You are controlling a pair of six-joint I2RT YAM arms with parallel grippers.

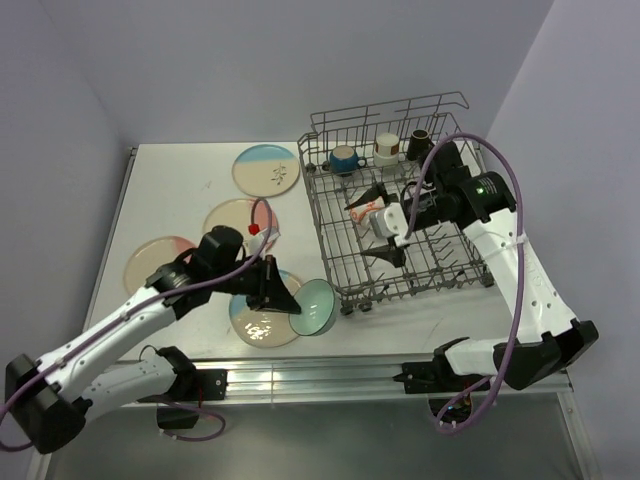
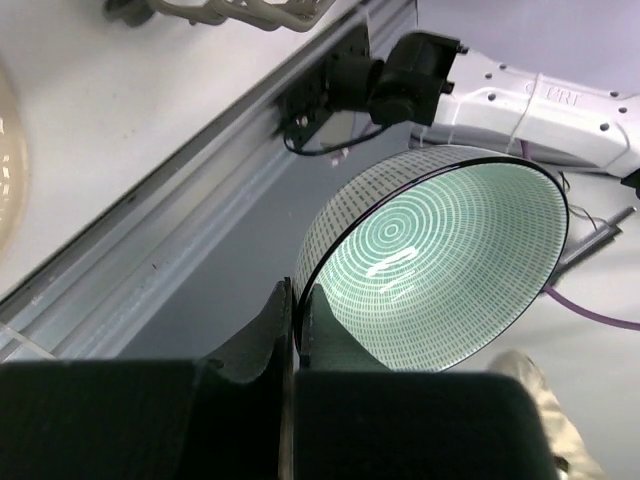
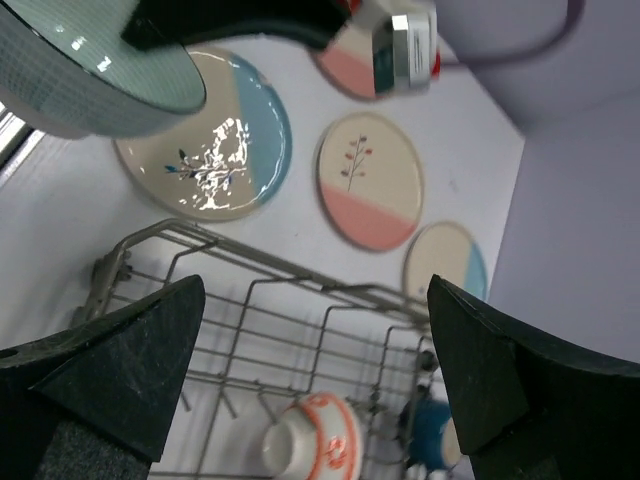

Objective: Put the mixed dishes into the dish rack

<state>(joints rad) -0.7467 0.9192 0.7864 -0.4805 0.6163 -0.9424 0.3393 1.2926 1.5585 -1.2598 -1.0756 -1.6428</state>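
While pinched by its rim alone, the pale teal bowl (image 1: 315, 306) hangs tilted just beside the near left corner of the dish rack (image 1: 330, 250), above a half-blue plate (image 1: 258, 325) on the table (image 1: 180, 190). Left gripper (image 2: 298, 310): jaws narrow, clamped on the bowl's edge. Right gripper (image 3: 312, 300): spread wide, empty, over the rack interior. Risks: the thin edge hold may let the bowl swivel or drop onto the plate; the raised wire side may catch it; the arms may collide above the rack.
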